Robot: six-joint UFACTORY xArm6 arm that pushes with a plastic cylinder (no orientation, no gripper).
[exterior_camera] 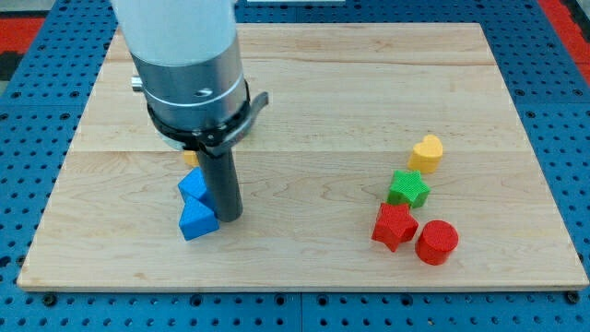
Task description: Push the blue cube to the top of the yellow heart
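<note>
The camera view shows a pale wooden board lying on a blue pegboard counter. The arm's grey cylinder fills the view's upper left and hides part of the board behind it. My tip is down on the board in the left half, touching or just beside the right side of the two blue blocks. There is no end effector that opens or closes here, only the plain rod, and it holds nothing.

The blue cube sits left of the rod, turned so that a corner points toward the view's left; it has no long axis to speak of. Just below it, touching it, lies a blue wedge-like block. A sliver of a yellow block peeks out under the cylinder, just above the cube; its shape cannot be made out.

The yellow heart is well apart, on the right side of the board. Below it sits a green star, then a red star touching the green one, and a red cylinder beside the red star. The board between the rod and the heart carries no block.
</note>
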